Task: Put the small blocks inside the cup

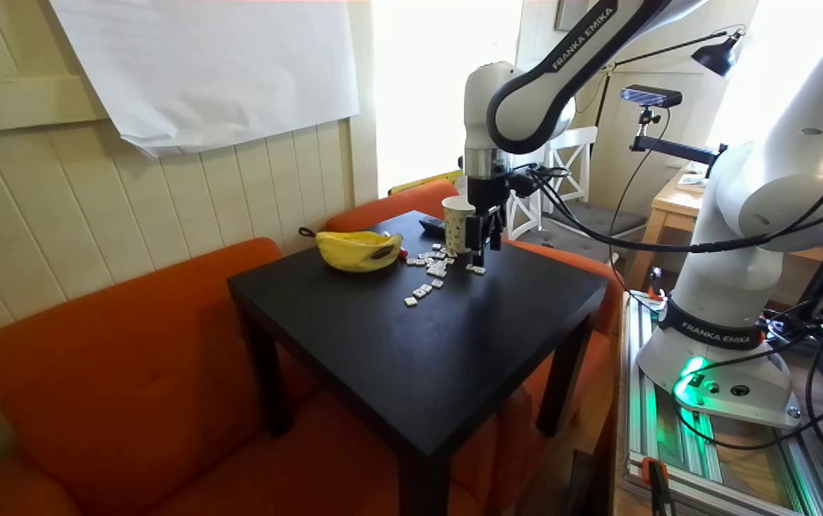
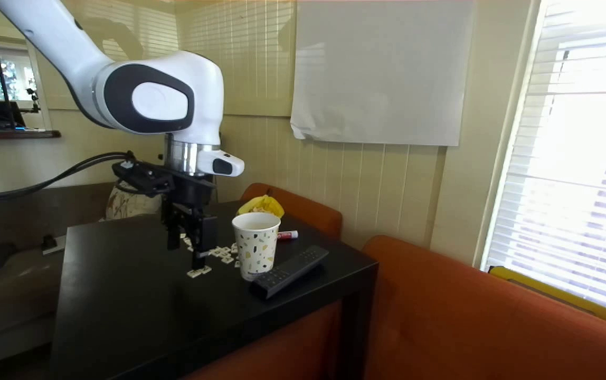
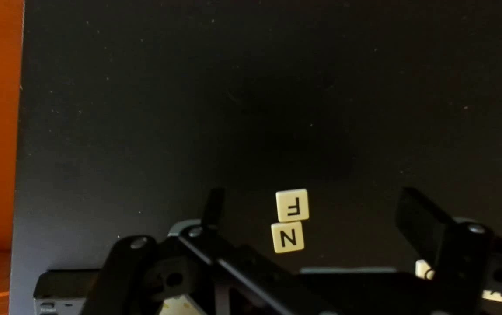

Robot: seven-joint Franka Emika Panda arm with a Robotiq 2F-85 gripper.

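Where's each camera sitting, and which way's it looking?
Wrist view: sits above the open hand, whose fingers show, looking down at an F block and N block.
In an exterior view: off a corner of the table, looking down across it; arm, base and hand show.
In an exterior view: by the table end with the remote, facing the wall; hand and part of the arm show.
Both exterior views share the cup and yellow pouch.

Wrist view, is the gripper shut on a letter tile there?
No, the gripper stands open, and the two letter tiles seen between its fingers lie on the black table.
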